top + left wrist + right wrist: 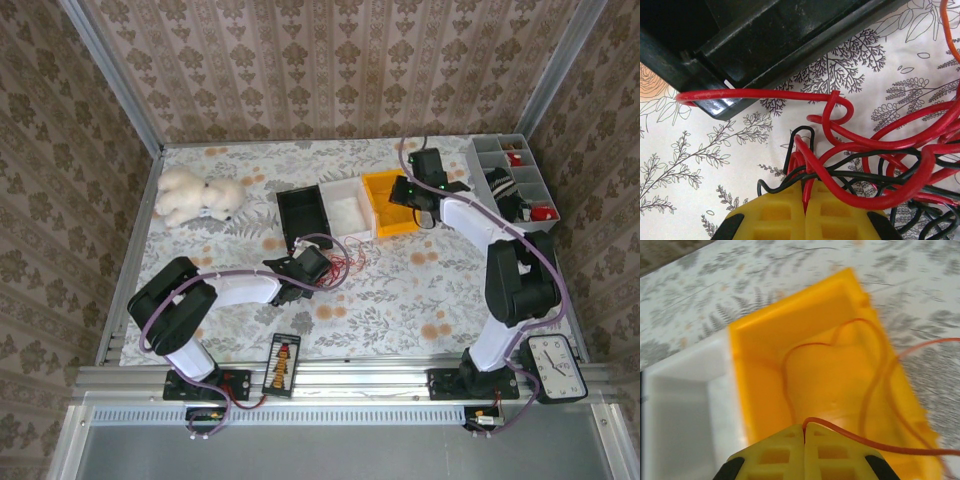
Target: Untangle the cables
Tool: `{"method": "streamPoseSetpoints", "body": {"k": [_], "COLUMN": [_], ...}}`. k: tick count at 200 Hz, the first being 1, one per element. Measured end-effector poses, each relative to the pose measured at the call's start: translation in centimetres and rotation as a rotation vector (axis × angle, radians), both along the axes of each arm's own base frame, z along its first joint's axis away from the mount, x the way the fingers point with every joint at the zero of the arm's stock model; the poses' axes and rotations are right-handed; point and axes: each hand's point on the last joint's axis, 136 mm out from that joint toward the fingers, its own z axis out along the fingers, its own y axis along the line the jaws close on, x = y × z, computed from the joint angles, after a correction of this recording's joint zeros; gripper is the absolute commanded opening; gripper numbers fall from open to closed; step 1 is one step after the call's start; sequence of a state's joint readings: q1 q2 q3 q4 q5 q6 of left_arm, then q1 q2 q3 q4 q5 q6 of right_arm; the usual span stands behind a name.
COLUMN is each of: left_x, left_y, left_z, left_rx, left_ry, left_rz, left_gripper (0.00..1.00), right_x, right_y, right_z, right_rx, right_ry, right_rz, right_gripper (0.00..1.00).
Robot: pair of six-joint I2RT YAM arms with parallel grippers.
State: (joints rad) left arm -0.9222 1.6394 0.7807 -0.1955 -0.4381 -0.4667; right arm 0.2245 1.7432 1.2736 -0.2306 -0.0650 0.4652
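Left wrist view: left end effector (804, 189) clamped on tangled cables (926, 167). Right end effector (804, 428) pinches one orange-red strand (880, 446) over the yellow bin (765, 345). Next: ease them apart.

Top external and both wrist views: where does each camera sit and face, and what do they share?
Top external: above and behind, looking down on the table; left arm and right arm, bases nearest.
Left wrist: on the left arm, looking down past the left gripper, shut on the cables, beside the black bin.
Right wrist: on the right arm, looking down into the yellow bin; right gripper shut on a red wire.
Shared: top and left wrist, the cables and black bin; top and right wrist, the yellow bin.
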Motion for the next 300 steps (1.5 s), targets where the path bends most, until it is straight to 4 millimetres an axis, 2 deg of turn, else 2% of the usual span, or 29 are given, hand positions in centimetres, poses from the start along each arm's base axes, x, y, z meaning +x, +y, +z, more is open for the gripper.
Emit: {"method": "streamPoseSetpoints", "body": {"k": [25,42,64,82,97,131,158,193,204,213,232,246,275,300], "left_x": [0.0,0.0,0.1,0.1,0.2,0.3,0.4,0.4,0.4,0.4,0.4,0.4,0.4,0.4], "left_y": [0.0,0.0,0.0,0.0,-0.1,-0.2,-0.2,-0.2,-0.2,-0.2,-0.2,-0.2,-0.2,-0.2], "left_z": [0.0,0.0,-0.1,-0.2,-0.3,-0.3,-0.3,-0.3,-0.3,-0.3,-0.3,-0.3,-0.3,-0.3], "left_rx": [0.003,0.003,0.004,0.008,0.011,0.017,0.021,0.021,0.021,0.021,0.021,0.021,0.021,0.021], "left_ry": [-0.002,-0.002,-0.001,0.0,0.001,0.003,0.004,0.004,0.004,0.004,0.004,0.004,0.004,0.004], "left_rz": [0.002,0.002,0.002,0.003,0.003,0.003,0.004,0.005,0.006,0.005,0.005,0.005,0.007,0.006], "left_gripper": [0.0,0.0,0.0,0.0,0.0,0.0,0.0,0.0,0.0,0.0,0.0,0.0,0.0,0.0], "right_x": [0.8,0.9,0.7,0.7,0.8,1.6,2.1,1.6,1.3,1.2,1.0,0.4,-0.8,-0.7], "right_y": [3.1,4.4,5.7,5.8,5.5,3.0,1.5,1.2,1.2,1.3,1.3,1.2,0.4,-0.3], "right_z": [0.6,0.2,-0.6,-1.3,-1.7,-2.3,-3.7,-6.2,-6.5,-6.6,-6.6,-6.4,-4.5,-1.8], "right_rx": [0.056,0.101,0.148,0.165,0.174,0.189,0.172,0.163,0.161,0.16,0.157,0.153,0.135,0.133], "right_ry": [-0.018,-0.006,0.022,0.043,0.056,0.08,0.116,0.195,0.211,0.216,0.211,0.207,0.157,0.075], "right_rz": [0.115,0.174,0.233,0.244,0.232,0.147,0.089,0.061,0.062,0.062,0.069,0.068,0.05,0.033], "right_gripper": [0.02,0.01,0.01,0.01,0.02,0.03,0.05,0.06,0.1,0.16,0.33,0.41,0.48,0.54]}}
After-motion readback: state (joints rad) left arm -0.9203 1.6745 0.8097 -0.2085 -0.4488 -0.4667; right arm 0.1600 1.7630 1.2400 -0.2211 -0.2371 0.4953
